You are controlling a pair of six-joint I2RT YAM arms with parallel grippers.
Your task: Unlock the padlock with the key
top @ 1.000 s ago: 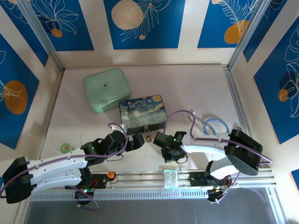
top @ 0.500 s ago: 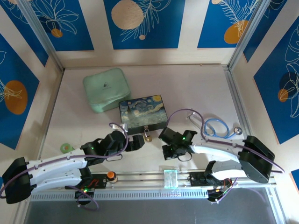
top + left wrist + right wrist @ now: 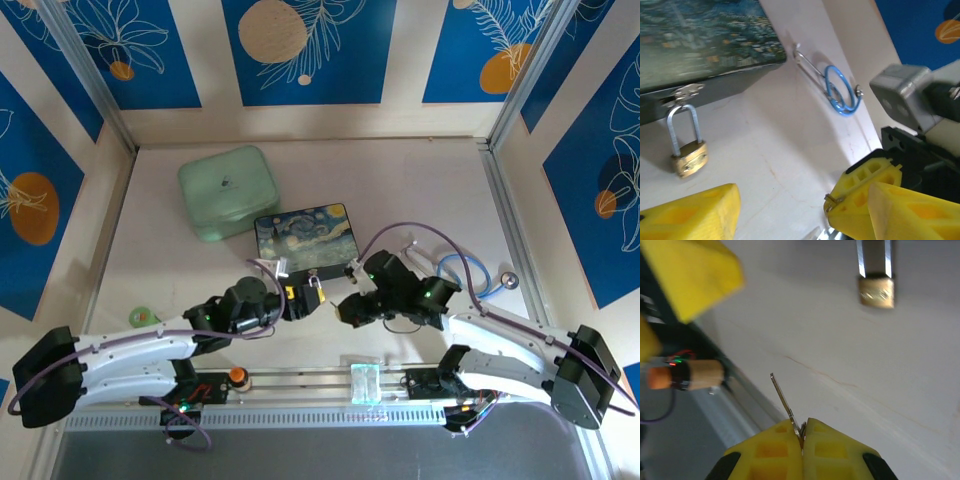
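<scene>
At the near face of the painted box (image 3: 305,235), the padlock (image 3: 689,158) hangs by its silver shackle from the box's clasp (image 3: 684,93), brass body lowermost and close to the desk (image 3: 790,145). Just to its right, the right hand (image 3: 802,432) has its yellow fingers pressed together on the key (image 3: 784,400), whose thin blade sticks out past the fingertips and stays clear of the padlock. On the padlock's other side the left hand (image 3: 297,300) sits near it with its fingers (image 3: 695,212) spread wide, gripping nothing, so the padlock lies between the two hands.
</scene>
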